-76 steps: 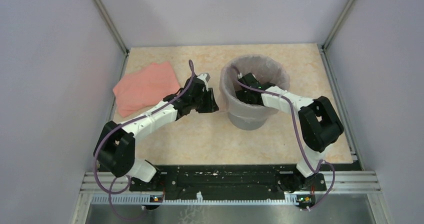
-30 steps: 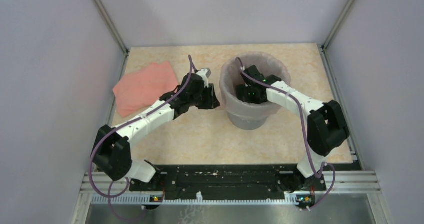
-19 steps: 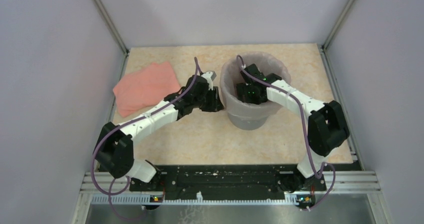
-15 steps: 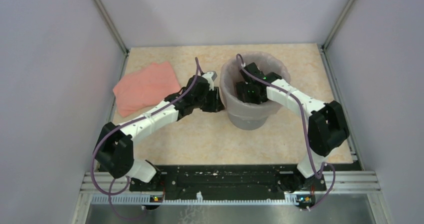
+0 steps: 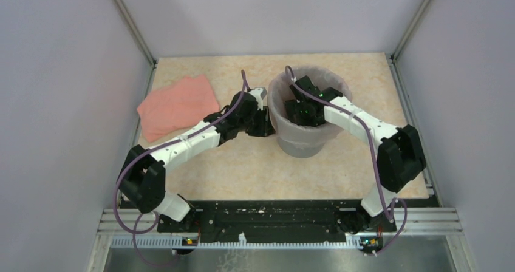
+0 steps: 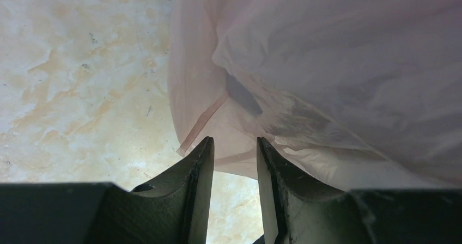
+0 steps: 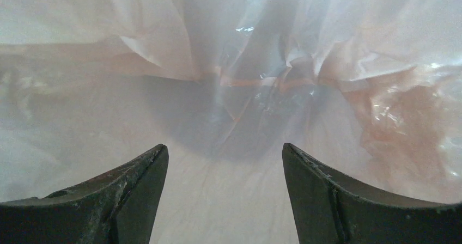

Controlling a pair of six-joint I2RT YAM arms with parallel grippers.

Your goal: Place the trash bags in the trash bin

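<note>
The bag (image 5: 342, 88) sits inside the bin (image 5: 300, 147) as a liner. Its pale pink film is folded out over the rim and hangs down the outer wall. The bin stands upright on the desk (image 5: 243, 170), in the far right part of it.

The right end effector (image 5: 299, 115) reaches down into the bin from above. In the right wrist view its end effector (image 7: 223, 148) is wide open and nothing is between the two fingers. Beyond them the crinkled bag (image 7: 180, 37) gathers towards the bottom of the bin.

The left end effector (image 5: 263, 126) is low, just beside the left wall of the bin. In the left wrist view its end effector (image 6: 233, 143) shows only a narrow gap between the fingers. The hanging edge of the bag (image 6: 338, 64) is right at the tips. I cannot tell if the film is touching them, and the fingers are not closed on it.

A pink cloth (image 5: 176, 105) lies flat on the far left of the desk, well apart from the bin.
</note>
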